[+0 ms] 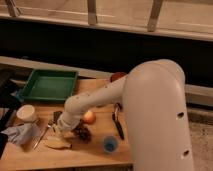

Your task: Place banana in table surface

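Note:
The banana (pixel 56 144), pale yellow with brownish patches, lies flat on the table surface (pixel 90 155) of light tan planks, near the front left. My gripper (pixel 59 125) is at the end of the white arm, just above and behind the banana. Whether it still touches the banana I cannot tell. The carrot is hidden behind the arm.
A round yellow-orange fruit (pixel 89 117) and a dark cluster (pixel 82 132) sit right of the gripper. Around them are a blue cup (pixel 110 144), a black tool (pixel 118 126), a green tray (pixel 48 85), a white cup (pixel 26 112) and a crumpled cloth (pixel 20 134).

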